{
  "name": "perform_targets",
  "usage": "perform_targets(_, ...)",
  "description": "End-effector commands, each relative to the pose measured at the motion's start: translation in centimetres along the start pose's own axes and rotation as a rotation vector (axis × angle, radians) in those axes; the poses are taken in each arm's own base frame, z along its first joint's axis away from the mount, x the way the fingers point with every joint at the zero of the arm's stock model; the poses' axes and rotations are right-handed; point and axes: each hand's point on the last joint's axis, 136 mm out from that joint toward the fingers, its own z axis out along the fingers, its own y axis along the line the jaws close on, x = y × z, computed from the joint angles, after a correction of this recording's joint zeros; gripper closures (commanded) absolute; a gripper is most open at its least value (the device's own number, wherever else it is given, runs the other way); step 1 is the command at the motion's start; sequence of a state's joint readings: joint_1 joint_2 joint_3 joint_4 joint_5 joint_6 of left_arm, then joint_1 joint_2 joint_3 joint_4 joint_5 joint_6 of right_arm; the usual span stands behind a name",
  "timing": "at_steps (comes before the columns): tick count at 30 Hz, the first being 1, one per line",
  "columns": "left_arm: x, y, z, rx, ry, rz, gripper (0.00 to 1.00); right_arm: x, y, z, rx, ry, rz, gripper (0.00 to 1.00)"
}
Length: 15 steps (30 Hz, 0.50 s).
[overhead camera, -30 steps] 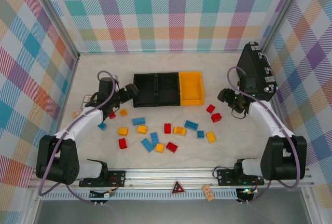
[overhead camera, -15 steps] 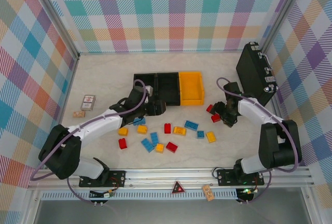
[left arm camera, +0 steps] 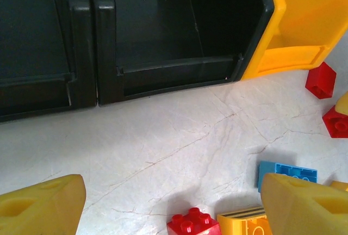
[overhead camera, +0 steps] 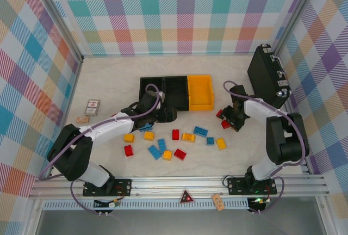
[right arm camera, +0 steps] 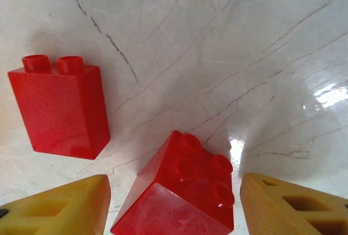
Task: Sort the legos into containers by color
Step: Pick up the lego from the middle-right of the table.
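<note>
Three bins stand in a row: two black ones (overhead camera: 151, 91) (overhead camera: 176, 91) and a yellow-orange one (overhead camera: 200, 91). Red, blue and yellow legos lie scattered in front of them, among them a red brick (overhead camera: 175, 134), a blue one (overhead camera: 200, 131) and a yellow one (overhead camera: 221, 143). My left gripper (overhead camera: 167, 114) hovers open just before the black bins (left arm camera: 163, 39), nothing between its fingers (left arm camera: 43, 205). A red brick (left arm camera: 191, 223) lies on the table below it. My right gripper (overhead camera: 228, 119) is open and low, straddling a red 2x2 brick (right arm camera: 185, 191). A taller red brick (right arm camera: 57, 110) lies beside it.
A large black hard case (overhead camera: 267, 76) leans at the right wall, close behind the right arm. A small printed card (overhead camera: 93, 107) and a small tan piece (overhead camera: 82, 119) lie at the left. Checkered walls close in the table on three sides.
My left gripper swung from the left near the card to the front of the black bins. My right gripper came down and leftward from beside the case onto the red bricks.
</note>
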State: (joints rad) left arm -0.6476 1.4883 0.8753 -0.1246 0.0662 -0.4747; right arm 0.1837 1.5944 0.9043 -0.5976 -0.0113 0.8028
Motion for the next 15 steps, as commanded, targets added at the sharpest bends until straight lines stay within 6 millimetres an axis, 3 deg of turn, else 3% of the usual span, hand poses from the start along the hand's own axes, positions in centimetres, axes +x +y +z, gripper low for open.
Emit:
perform_targets(1, -0.6, -1.0, 0.2, 0.01, 0.004, 0.03, 0.17, 0.1, -0.2, 0.0, 0.014, -0.001, -0.001, 0.43)
perform_targets(7, -0.7, -1.5, 0.4, 0.017, 0.008, 0.04, 0.17, 0.3, -1.2, -1.5, 0.031, -0.035, -0.025, 0.62)
perform_targets(10, -0.9, -1.7, 0.3, 0.025, 0.003, 0.029, 0.17, 0.3, -0.9, -2.6, 0.015, -0.049, -0.044, 0.66)
perform_targets(15, -1.3, -1.8, -0.1, 0.023, -0.015, -0.009, 0.17, -0.5, 1.6, -5.4, -0.087, -0.084, -0.092, 0.68)
